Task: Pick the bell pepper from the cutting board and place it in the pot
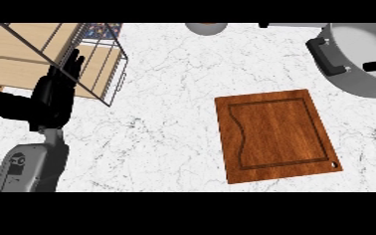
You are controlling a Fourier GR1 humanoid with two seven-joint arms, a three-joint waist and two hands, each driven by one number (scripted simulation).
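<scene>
The wooden cutting board lies right of centre on the white marble counter, and nothing is on it. No bell pepper shows anywhere. The grey pot with a black side handle is cut off by the upper right edge. A small black shape at the right edge over the pot looks like a bit of my right hand; the rest of it is out of view. My left hand rests open at the left, fingers up, holding nothing.
A wire rack over a wooden shelf stands at the upper left, right behind my left hand. A grey round object and a small black item sit at the far edge.
</scene>
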